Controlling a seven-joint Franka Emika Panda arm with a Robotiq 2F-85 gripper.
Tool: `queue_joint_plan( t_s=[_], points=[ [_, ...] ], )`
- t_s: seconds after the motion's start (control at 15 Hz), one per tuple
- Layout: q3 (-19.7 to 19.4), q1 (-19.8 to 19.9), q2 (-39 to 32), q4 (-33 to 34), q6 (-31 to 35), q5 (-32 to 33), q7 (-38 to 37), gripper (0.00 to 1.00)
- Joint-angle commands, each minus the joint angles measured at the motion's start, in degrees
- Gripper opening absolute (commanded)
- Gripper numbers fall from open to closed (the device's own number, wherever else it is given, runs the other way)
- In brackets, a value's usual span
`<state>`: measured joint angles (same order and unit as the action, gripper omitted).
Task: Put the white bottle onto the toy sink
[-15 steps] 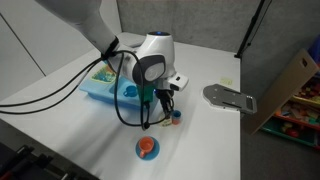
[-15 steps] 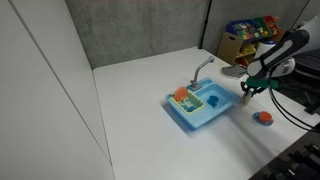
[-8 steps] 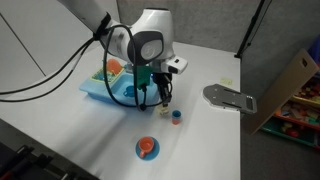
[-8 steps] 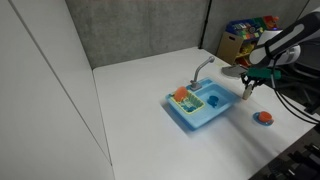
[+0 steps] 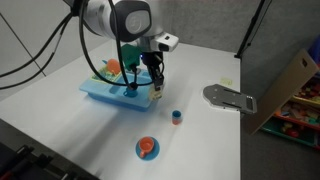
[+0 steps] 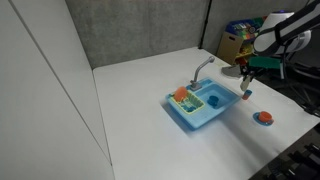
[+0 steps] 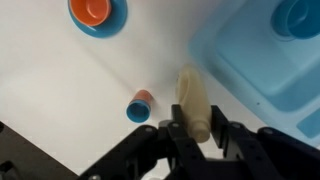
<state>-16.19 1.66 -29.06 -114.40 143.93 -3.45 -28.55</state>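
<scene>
While the toy sink (image 6: 192, 119) holds an orange toy (image 6: 181, 94), the white bottle (image 7: 192, 100) hangs.

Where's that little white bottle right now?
In the wrist view the white bottle is gripped in the end effector, above the table beside the toy sink, with the small blue-and-red cylinder close by.

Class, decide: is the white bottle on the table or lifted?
Lifted: the tool clamps the white bottle, clear of the table, by the toy sink.
</scene>
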Motion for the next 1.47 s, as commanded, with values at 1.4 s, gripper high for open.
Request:
queue_joint_plan(
  t_s=[1.4],
  points=[
    [9.11,-0.98,11.05,-8.34,1.13,1.27,10.28,0.09]
  ],
)
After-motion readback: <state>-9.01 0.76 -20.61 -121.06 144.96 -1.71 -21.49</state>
